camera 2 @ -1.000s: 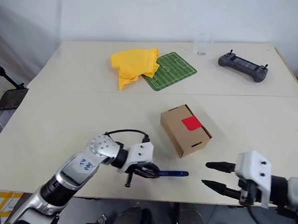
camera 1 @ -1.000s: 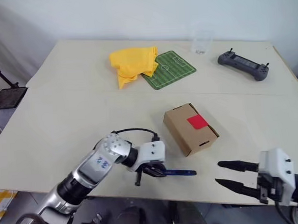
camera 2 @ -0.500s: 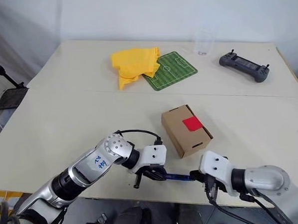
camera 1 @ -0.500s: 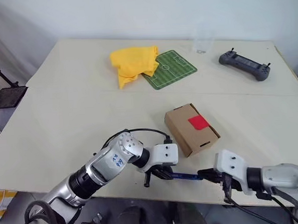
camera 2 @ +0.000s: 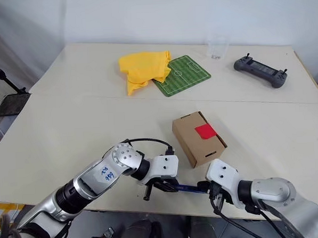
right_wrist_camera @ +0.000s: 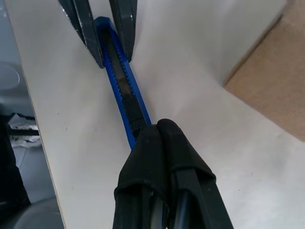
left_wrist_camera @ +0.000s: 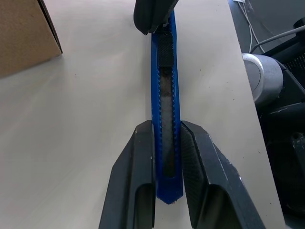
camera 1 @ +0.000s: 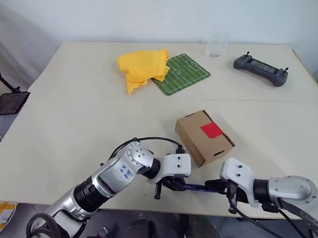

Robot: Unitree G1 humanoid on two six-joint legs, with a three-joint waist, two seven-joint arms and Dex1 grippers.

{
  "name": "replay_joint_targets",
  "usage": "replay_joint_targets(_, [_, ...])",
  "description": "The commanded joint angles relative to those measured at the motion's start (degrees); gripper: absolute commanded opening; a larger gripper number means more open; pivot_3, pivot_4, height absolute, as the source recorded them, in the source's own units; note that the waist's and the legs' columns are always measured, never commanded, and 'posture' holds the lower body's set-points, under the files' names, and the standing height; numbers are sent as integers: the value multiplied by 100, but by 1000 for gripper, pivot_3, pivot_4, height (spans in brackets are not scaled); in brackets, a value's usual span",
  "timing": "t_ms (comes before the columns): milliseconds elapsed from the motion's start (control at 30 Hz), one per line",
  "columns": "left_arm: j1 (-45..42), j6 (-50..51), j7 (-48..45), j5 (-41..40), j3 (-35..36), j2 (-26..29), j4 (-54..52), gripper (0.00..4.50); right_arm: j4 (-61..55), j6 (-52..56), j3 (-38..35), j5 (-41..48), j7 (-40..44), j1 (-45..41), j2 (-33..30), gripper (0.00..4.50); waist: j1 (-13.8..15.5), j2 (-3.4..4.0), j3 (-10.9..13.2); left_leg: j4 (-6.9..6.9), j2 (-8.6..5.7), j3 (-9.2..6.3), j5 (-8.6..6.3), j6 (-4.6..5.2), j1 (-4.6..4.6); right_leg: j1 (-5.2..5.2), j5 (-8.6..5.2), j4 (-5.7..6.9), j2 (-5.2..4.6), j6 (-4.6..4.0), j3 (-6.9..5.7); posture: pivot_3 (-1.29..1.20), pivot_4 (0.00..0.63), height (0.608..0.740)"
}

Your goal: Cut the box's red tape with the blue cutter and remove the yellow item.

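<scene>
1. Here, a big pale table [camera 1: 68, 118] fills the room's middle, with a white wall behind it.
2. Far back on the table lie a yellow cloth [camera 1: 141, 68], a green mat [camera 1: 183, 73] that looks like a football field, a clear cup [camera 1: 215, 46] and a dark grey controller [camera 1: 260, 69].
3. The box [camera 1: 202, 137] is brown cardboard and sits near the front of the table. Its lid is down, and the red tape [camera 1: 211, 129] is a small square stuck on top near one edge.
4. The blue cutter [left_wrist_camera: 166, 114] is long and thin, with a dark strip down its middle. It lies near the front edge of the table, just in front of the box but not touching it.
5. The left gripper [left_wrist_camera: 167, 136] squeezes one end of the blue cutter between its two black fingers.
6. The right gripper [right_wrist_camera: 159, 136] has its fingers pressed together at the other end of the blue cutter. I cannot tell if they pinch it or only rest on it.
</scene>
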Motion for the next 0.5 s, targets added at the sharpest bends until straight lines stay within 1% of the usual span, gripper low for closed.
replay_joint_targets(33, [70, 158, 98, 32, -130, 20, 12, 428, -61, -310, 158, -141, 315, 265, -220, 28, 1, 0, 0, 0, 0, 0, 0, 0, 0, 0, 0, 0, 0, 0, 0, 0, 150, 740])
replay_joint_targets(133, [65, 231, 134, 36, -145, -3, -23, 428, 44, -716, 251, -362, 466, 336, -319, 28, 2, -1, -1, 0, 0, 0, 0, 1, 1, 2, 0, -1, 1, 0, -1, 0, 150, 740])
replay_joint_targets(233, [48, 299, 165, 28, -160, -36, -46, 428, 187, -1117, 465, -602, 620, 207, -315, 28, 2, -2, -1, 3, 0, 0, -1, 1, 2, 4, 0, -1, 2, 0, -1, 0, 150, 740])
replay_joint_targets(433, [-5, 389, 200, -6, -187, -134, -97, 428, 443, -1116, 773, -713, 596, -113, -49, 28, 1, -4, -4, 7, 0, -2, -1, 1, 6, 9, 0, 0, 2, 0, -1, 0, 150, 740])
replay_joint_targets(500, [-15, 403, 208, -8, -202, -147, -92, 428, 497, -1164, 987, -784, 639, -287, 47, 28, 0, -6, -4, 11, 0, -2, -2, 3, 5, 10, 0, 0, 2, 0, -1, 0, 150, 740])
